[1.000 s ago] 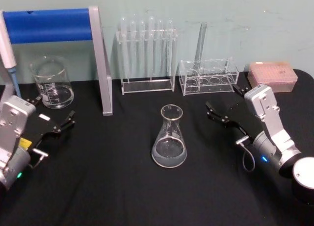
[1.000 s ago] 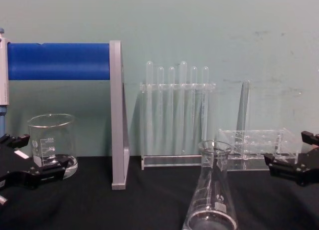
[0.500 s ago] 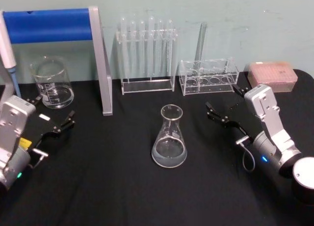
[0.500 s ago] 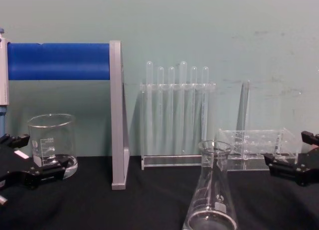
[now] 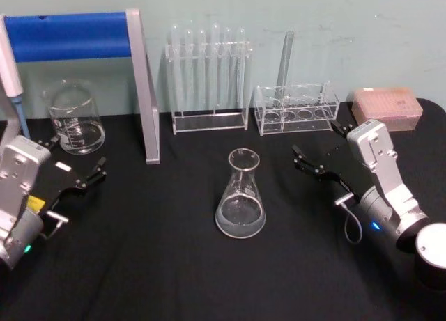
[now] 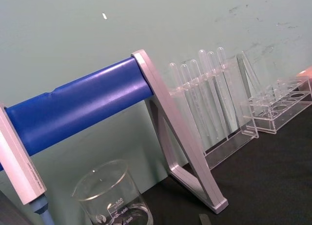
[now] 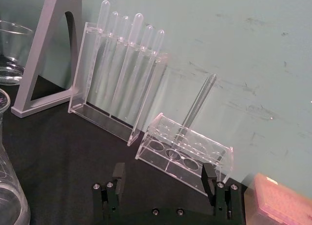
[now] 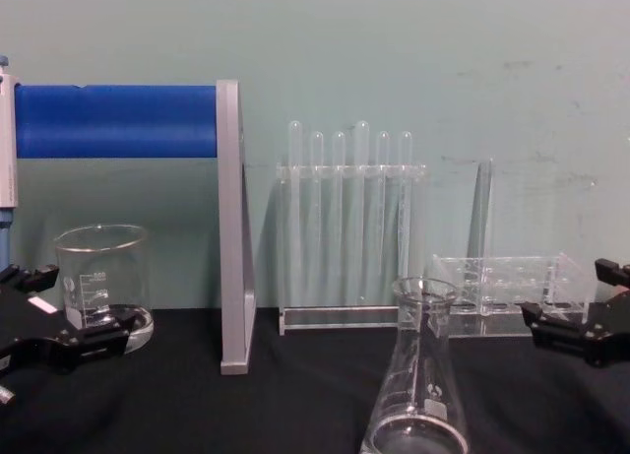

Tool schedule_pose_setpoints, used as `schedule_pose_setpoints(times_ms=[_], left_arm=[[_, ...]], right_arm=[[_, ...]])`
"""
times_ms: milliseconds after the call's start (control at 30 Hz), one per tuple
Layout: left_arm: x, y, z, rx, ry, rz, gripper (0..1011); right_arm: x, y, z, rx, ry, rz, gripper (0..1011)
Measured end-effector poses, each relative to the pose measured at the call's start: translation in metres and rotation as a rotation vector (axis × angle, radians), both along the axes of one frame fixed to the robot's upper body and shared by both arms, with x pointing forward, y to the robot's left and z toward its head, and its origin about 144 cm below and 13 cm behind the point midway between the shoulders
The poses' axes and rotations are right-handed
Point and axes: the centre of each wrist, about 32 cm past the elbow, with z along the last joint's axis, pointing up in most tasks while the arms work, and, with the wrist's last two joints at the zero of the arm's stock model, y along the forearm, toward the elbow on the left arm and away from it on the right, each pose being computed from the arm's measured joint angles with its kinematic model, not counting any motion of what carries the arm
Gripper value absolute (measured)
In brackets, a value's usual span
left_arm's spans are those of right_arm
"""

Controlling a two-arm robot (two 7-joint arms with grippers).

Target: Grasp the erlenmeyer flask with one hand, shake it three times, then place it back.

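You're at a lab bench setup: black-covered table (image 5: 139,265) against a pale green wall. Glassware marks it — beaker (image 5: 73,119), rack of test tubes (image 5: 208,77), erlenmeyer flask (image 5: 241,196), a low clear tube rack (image 5: 296,108), pink pipette-tip box (image 5: 387,106).

Left pincer (image 5: 70,161) hasn't shifted; it is still beside the beaker (image 5: 73,119). No displacement is observable.

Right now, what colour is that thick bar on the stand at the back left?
The bar is bright blue, clearest in the chest view.
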Motion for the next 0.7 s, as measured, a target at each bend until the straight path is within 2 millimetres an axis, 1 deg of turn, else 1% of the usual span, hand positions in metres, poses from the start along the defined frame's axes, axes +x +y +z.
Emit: schedule_pose_setpoints(times_ms=[700], left_arm=[[0.0000,0.0000,0.0000,0.000,0.000,0.000,1001]], right_arm=[[0.0000,0.0000,0.0000,0.000,0.000,0.000,1002]])
